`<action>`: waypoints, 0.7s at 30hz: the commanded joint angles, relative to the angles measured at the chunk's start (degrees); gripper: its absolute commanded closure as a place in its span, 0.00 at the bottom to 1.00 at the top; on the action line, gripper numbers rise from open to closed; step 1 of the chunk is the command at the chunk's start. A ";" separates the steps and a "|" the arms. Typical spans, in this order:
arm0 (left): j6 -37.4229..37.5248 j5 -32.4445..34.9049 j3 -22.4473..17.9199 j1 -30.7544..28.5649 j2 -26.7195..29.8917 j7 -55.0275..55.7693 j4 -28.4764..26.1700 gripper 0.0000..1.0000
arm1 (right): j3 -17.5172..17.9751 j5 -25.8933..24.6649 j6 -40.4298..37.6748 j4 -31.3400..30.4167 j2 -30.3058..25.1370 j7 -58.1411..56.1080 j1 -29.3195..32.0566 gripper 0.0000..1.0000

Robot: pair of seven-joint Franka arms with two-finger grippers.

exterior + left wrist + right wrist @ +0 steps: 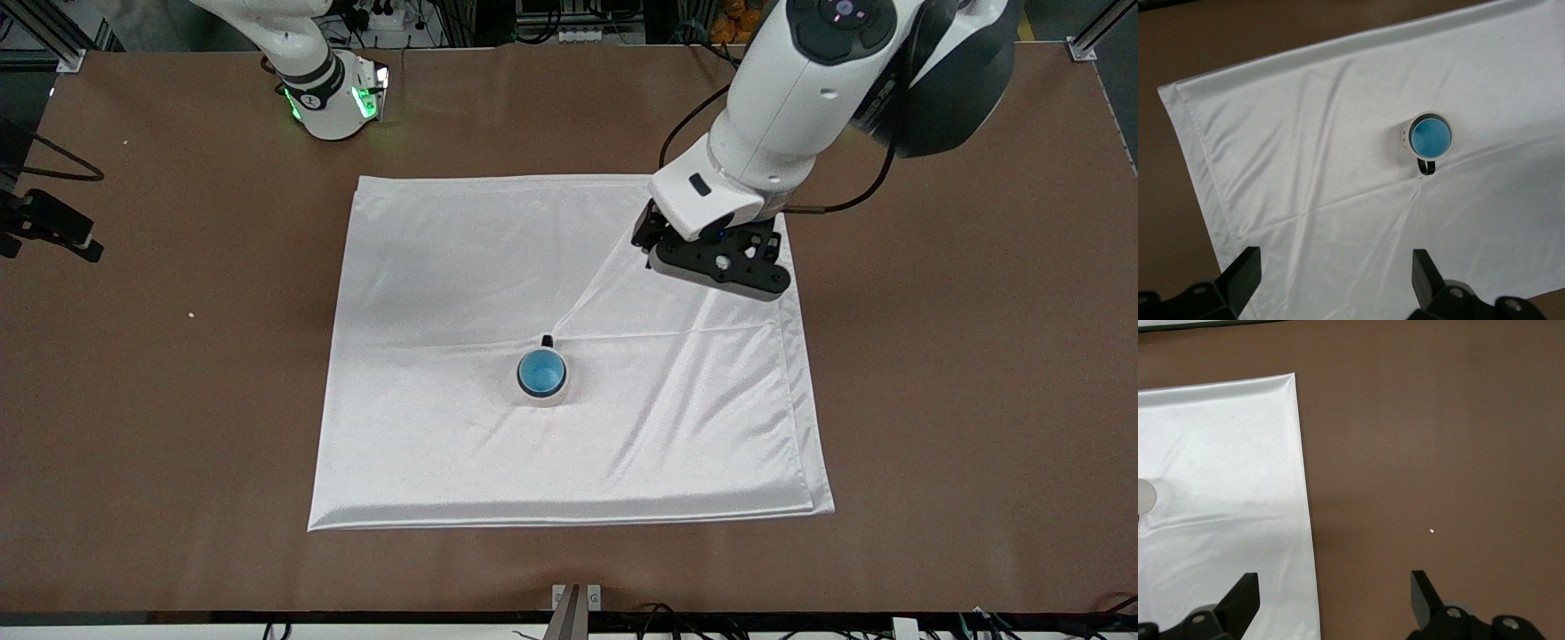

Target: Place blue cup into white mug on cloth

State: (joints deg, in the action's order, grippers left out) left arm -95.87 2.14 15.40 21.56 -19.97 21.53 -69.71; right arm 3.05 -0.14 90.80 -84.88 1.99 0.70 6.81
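Observation:
The blue cup (541, 372) sits upright inside the white mug (544, 397), whose black handle points toward the robots. The mug stands near the middle of the white cloth (444, 267). My left gripper (717, 264) is open and empty, up over the cloth's corner at the left arm's end, by the robots. Its wrist view shows its jaws wide apart (1335, 267) over the cloth (1305, 133), with the cup (1430, 136) in the mug (1406, 135). My right gripper (336, 124) waits by its base, open (1335, 590) over the cloth's edge (1218, 440).
The brown table (933, 356) surrounds the cloth. The black device with a cable (53, 227) at the right arm's end is my right gripper. A small white crumb (190, 314) lies beside the cloth. A metal bracket (576, 600) is at the table's edge nearest the front camera.

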 commanded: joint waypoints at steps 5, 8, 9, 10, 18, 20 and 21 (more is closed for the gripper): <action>4.46 -1.61 0.16 -2.75 12.23 5.81 -11.50 0.00 | 0.47 1.02 -0.71 0.94 0.56 -0.97 1.88 0.00; 6.65 -1.79 0.16 -4.25 14.43 5.81 -12.65 0.00 | 0.47 1.10 -0.89 0.77 0.56 -0.97 2.24 0.00; 7.18 -1.79 0.16 -4.51 14.78 5.89 -12.65 0.00 | 0.47 1.10 -0.89 0.59 0.56 -0.97 2.33 0.00; 7.80 -1.87 0.16 -4.77 15.22 5.89 -12.74 0.00 | 0.47 1.10 -0.80 0.24 0.47 -0.97 2.24 0.00; 11.32 -5.83 0.16 -9.43 16.54 9.23 -12.65 0.00 | 0.56 1.10 -0.45 -0.47 0.20 -0.97 1.80 0.00; 11.84 -6.09 0.24 -10.75 16.63 8.97 -12.56 0.00 | 0.56 1.10 -0.36 -0.73 0.20 -0.97 1.80 0.00; 12.11 -6.27 0.16 -11.28 16.80 8.45 -12.56 0.00 | 0.56 1.10 -0.36 -0.73 0.20 -0.97 1.80 0.00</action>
State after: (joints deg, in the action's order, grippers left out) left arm -84.87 -1.74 15.32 13.40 -4.83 29.09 -80.54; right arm 3.27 -0.14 90.51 -85.28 2.22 0.56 8.02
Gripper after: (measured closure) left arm 0.000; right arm 0.000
